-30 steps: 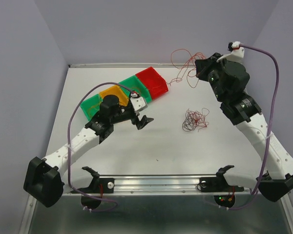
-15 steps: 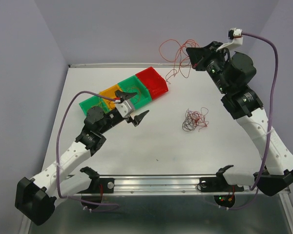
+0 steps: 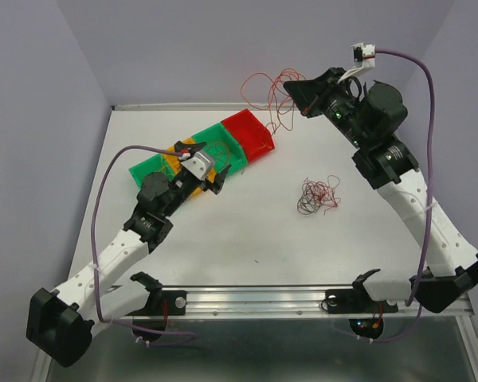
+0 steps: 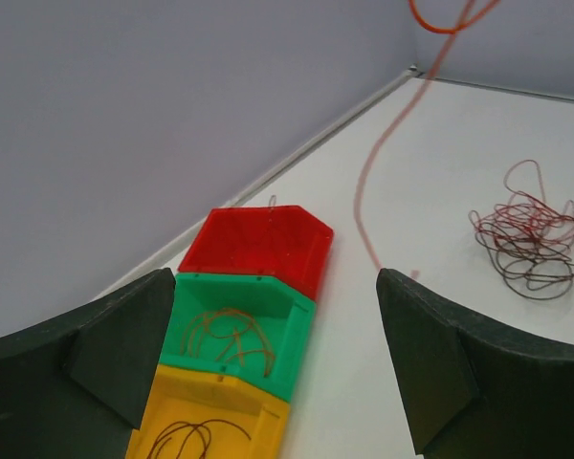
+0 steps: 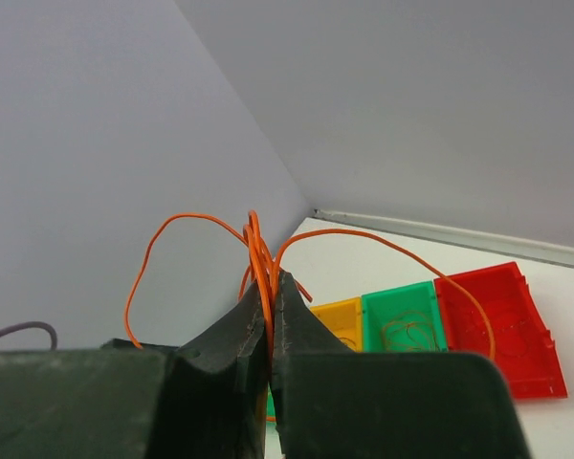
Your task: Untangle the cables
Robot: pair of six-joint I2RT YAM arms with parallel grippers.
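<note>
Nearest, right of the middle of the counter (image 3: 247, 231), we see the tangle (image 3: 317, 196) of cables. It is a loose knot of thin red and dark strands, lying flat with nothing touching it. Left of it and slightly farther, our left gripper (image 4: 279, 354) hovers with its jaws spread wide and nothing between them, aimed over a row of bins.

That row runs diagonally from left to far right. A green bin (image 3: 143, 170) sits at the left end, then a yellow bin (image 4: 220, 387), a second green bin (image 4: 301, 330) and a red bin (image 4: 258, 244) at the far end, each touching the next. A dark loop (image 4: 187, 440) lies in the yellow bin, and brownish-orange loops (image 4: 225, 335) lie in the second green bin.

Farthest, above the back edge of the counter, our right gripper (image 5: 270, 320) is raised in the air with its jaws pinched together on an orange strand (image 5: 260, 258). The strand loops up above the fingertips, and one long end trails down toward the counter just right of the red bin. We cannot tell whether that end touches the surface.
</note>
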